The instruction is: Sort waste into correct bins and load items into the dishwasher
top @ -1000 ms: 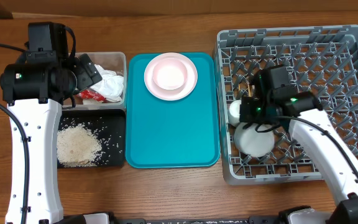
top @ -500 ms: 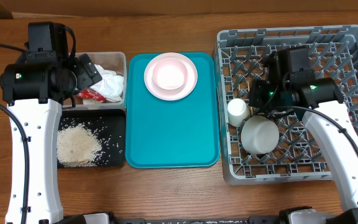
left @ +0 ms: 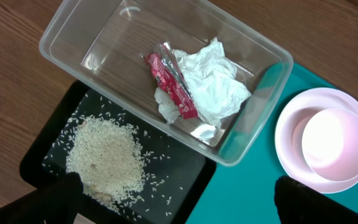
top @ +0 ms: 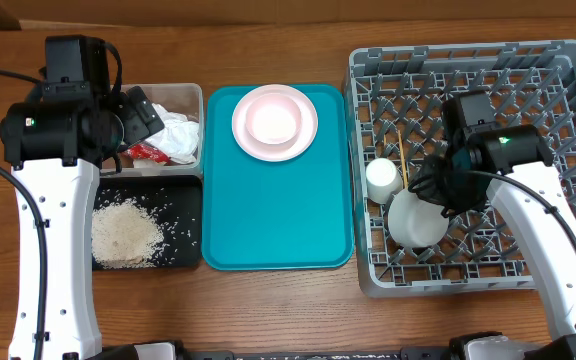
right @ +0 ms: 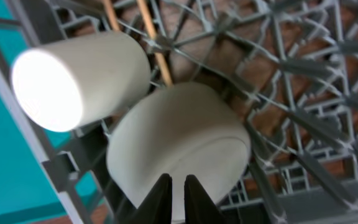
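In the grey dishwasher rack (top: pixel 568 60) a small white cup (top: pixel 383 178) lies on its side next to an upturned whitish bowl (top: pixel 415 220), with wooden chopsticks (right: pixel 153 43) behind them. My right gripper (right: pixel 179 183) hovers over that bowl (right: pixel 179 137), shut and holding nothing. A pink plate (top: pixel 303 140) carrying another bowl (top: pixel 273 120) rests on the teal tray (top: pixel 278 220). White tissue (left: pixel 213 87) and a red wrapper (left: pixel 173 81) lie in the clear tub (left: pixel 67 37). Rice (left: pixel 107 155) is heaped in the black tray (left: pixel 185 180). My left gripper (left: pixel 179 205) stands open above the two bins.
The teal tray sits between the bins on the left and the rack on the right. Upright pegs fill the rack (right: pixel 303 124) around the cup (right: pixel 79 78). Bare wooden table runs along the front edge.
My right arm has swung right and back from beside the cup, and its jaws now point at the bowl in the rack. The left arm has not moved.
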`<state>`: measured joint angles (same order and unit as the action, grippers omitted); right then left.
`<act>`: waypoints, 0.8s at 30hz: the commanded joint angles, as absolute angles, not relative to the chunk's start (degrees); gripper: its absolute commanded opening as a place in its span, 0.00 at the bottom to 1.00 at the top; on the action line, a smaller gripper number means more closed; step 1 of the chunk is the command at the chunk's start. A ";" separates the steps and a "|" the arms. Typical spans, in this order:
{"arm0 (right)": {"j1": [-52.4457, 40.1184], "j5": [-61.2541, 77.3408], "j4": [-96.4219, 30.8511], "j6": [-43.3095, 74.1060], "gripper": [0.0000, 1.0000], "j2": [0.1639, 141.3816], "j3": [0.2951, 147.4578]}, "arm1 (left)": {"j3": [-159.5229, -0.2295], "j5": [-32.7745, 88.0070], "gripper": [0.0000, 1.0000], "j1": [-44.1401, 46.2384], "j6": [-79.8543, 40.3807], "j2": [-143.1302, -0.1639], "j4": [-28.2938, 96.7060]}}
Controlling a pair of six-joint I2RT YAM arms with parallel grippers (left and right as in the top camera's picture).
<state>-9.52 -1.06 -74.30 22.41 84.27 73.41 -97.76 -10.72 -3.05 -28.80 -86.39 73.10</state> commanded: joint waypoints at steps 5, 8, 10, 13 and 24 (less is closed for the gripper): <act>-9.69 -2.26 -75.26 26.00 0.11 84.03 71.16 | -98.02 -10.66 1.00 -3.07 -28.95 -86.56 73.08; -9.69 -0.03 -74.26 26.00 0.11 84.03 69.97 | -98.02 -10.66 1.00 -3.07 -28.95 -86.56 73.08; -9.69 1.72 -73.76 25.98 0.11 84.01 69.10 | -98.02 -10.66 1.00 -3.07 -28.95 -86.56 73.08; -9.69 1.87 -73.43 26.00 0.11 84.01 67.81 | -98.02 -10.66 1.00 -3.07 -28.95 -86.56 73.08; -10.90 14.26 -68.95 25.06 0.11 84.01 66.70 | -98.02 -10.66 1.00 -3.07 -28.95 -86.56 73.08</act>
<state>-9.85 8.93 -70.04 25.41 84.27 66.96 -97.76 -10.72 -3.05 -28.80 -86.39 73.10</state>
